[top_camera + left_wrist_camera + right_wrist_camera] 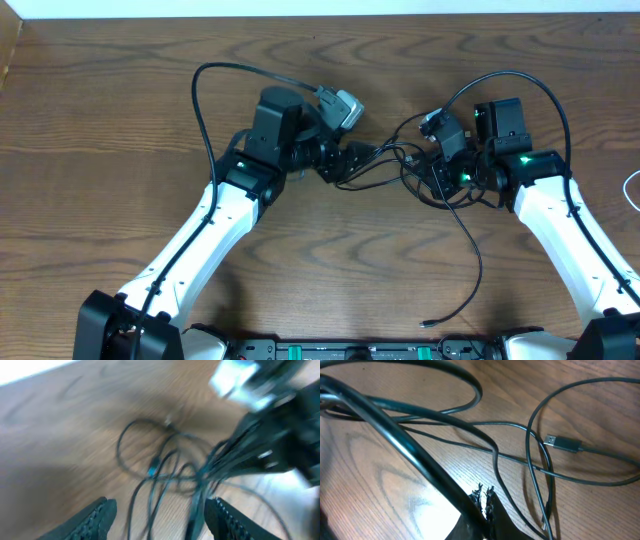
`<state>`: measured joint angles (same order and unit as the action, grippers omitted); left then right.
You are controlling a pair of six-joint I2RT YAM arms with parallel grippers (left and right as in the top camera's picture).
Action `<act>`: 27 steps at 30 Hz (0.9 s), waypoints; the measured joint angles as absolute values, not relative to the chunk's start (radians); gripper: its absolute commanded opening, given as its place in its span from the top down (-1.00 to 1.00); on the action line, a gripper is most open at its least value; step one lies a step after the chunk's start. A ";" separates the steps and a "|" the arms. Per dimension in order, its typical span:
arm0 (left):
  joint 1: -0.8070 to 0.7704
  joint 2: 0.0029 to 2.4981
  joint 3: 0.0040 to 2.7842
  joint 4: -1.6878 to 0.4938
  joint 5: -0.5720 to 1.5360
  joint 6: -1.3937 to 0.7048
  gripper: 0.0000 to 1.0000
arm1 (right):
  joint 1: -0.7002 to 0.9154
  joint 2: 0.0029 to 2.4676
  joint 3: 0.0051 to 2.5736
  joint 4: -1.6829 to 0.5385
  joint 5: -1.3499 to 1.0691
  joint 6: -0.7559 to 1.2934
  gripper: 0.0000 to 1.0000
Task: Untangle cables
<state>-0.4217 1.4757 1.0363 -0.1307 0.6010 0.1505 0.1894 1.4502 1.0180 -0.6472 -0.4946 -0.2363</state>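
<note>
- Nearest you, one thin black strand of the cables (400, 165) trails off alone toward the robot's base and ends in a small plug end (428, 323) lying on the tabletop (100, 150).
- Further in, the main knot of black loops hangs above the wood between the two arms, just beside both sets of fingers.
- Your left fingers (100, 517) stand wide apart. Several strands run through the gap between them without being pinched. That wrist view is badly blurred, so you can make out only loose loops and one blue-tipped plug (154, 467).
- Your right fingers (482, 497) are closed tight, tip against tip. A dark strand runs straight down to them across the right wrist view, but the tips hide the contact, so you cannot tell whether it is clamped.
- Past those tips, crossing loops lie flat on the wood, with a small metal-ended connector (562, 442) among them.
- At the right edge, a white cable (625, 188) shows only as a short curve; the rest is cut off.
</note>
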 measured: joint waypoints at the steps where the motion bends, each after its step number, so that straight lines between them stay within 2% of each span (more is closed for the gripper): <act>1: -0.422 1.476 1.036 -0.157 0.572 0.152 -0.26 | 0.189 1.450 1.018 -0.648 -0.495 -0.236 0.98; 12: -0.434 1.487 1.036 -0.221 0.464 0.173 -0.25 | 0.189 1.450 1.018 -0.648 -0.505 -0.239 0.98; 14: -0.456 1.504 1.036 -0.222 0.464 0.176 -0.17 | 0.189 1.450 1.018 -0.648 -0.505 -0.239 0.98; 18: -0.520 1.546 1.036 -0.260 0.464 0.184 0.30 | 0.189 1.450 1.018 -0.665 -0.480 -0.253 0.98; 20: -0.550 1.564 1.036 -0.286 0.465 0.186 0.37 | 0.189 1.457 1.018 -0.672 -0.464 -0.260 0.95; 21: -0.562 1.570 1.036 -0.297 0.464 0.185 0.37 | 0.189 1.462 1.018 -0.674 -0.459 -0.263 0.91; 23: -0.572 1.575 1.036 -0.324 0.464 0.184 0.37 | 0.189 1.493 1.018 -0.686 -0.453 -0.269 0.60; 26: -0.570 1.576 1.036 -0.334 0.464 0.184 0.36 | 0.189 1.555 1.018 -0.688 -0.449 -0.277 0.45; 27: -0.570 1.576 1.036 -0.334 0.464 0.184 0.37 | 0.189 1.577 1.018 -0.689 -0.448 -0.275 0.28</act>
<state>-0.5701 1.5761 1.0363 -0.3340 0.4637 0.1837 0.1894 1.5772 1.0180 -0.6888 -0.4477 -0.2749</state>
